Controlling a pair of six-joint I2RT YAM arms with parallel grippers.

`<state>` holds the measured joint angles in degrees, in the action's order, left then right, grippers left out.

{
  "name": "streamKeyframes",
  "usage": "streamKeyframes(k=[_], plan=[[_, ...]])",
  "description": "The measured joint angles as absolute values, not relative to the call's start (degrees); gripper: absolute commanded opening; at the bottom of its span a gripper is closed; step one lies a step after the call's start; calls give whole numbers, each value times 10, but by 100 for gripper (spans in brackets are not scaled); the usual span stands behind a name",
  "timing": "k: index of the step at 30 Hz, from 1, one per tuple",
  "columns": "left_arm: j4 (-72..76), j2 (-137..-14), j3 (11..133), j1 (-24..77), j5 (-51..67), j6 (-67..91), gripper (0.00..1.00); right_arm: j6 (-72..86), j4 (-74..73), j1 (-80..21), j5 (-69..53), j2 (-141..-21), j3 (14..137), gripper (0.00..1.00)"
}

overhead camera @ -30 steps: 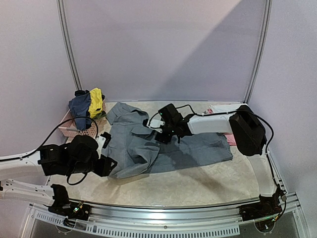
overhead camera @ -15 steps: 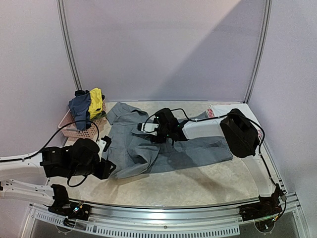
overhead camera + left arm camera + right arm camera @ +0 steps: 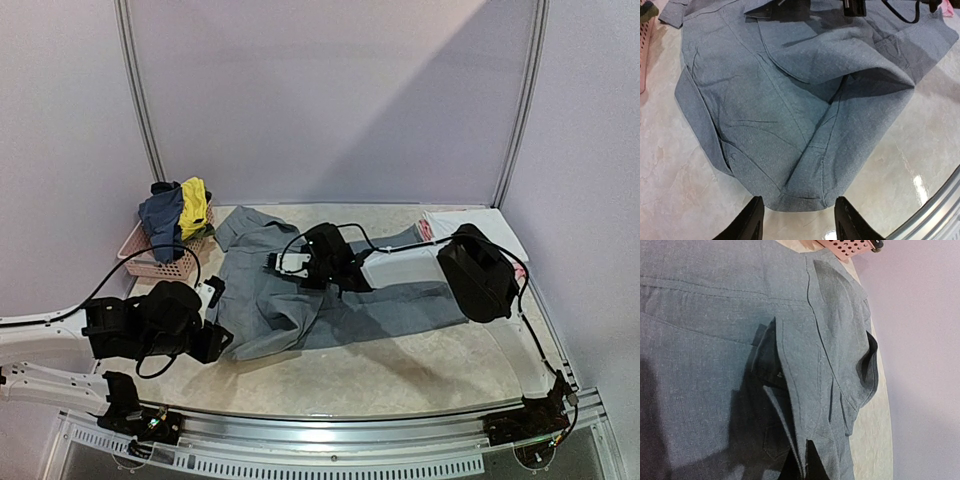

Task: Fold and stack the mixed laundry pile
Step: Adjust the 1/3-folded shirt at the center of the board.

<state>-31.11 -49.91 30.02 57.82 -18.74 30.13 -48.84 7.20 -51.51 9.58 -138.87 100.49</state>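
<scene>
A grey shirt lies spread over the middle of the table. My right gripper (image 3: 281, 266) is down on its upper part. In the right wrist view it (image 3: 805, 466) is shut on a raised fold of the grey shirt (image 3: 715, 340). My left gripper (image 3: 220, 340) sits at the shirt's near left end. In the left wrist view it (image 3: 800, 225) is open, with the rounded hem of the shirt (image 3: 790, 100) just ahead between its fingertips (image 3: 754, 220). A navy blue top (image 3: 160, 215) and a yellow garment (image 3: 193, 205) hang over the basket. White and pink pieces (image 3: 455, 222) lie at the back right.
A pink lattice basket (image 3: 150, 265) stands at the back left by the wall; its edge shows in the wrist views (image 3: 642, 60) (image 3: 847, 247). A metal rail (image 3: 330, 425) runs along the near table edge. Purple walls close in the back and both sides.
My right arm slid left across the shirt and its gripper went from open to shut on a fold of the cloth. The left gripper narrowed a little and stayed in place.
</scene>
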Motion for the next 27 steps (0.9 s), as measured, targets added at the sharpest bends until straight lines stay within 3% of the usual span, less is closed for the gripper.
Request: streamKeyframes(k=[12, 17, 27], plan=[[-309, -511, 300, 578, -182, 304, 55, -459, 72, -534, 104, -1369, 995, 0], [-290, -528, 293, 579, -161, 301, 64, -401, 46, -544, 103, -1296, 981, 0], [-209, -587, 280, 579, -107, 274, 71, -250, 21, -558, 114, -1110, 975, 0]])
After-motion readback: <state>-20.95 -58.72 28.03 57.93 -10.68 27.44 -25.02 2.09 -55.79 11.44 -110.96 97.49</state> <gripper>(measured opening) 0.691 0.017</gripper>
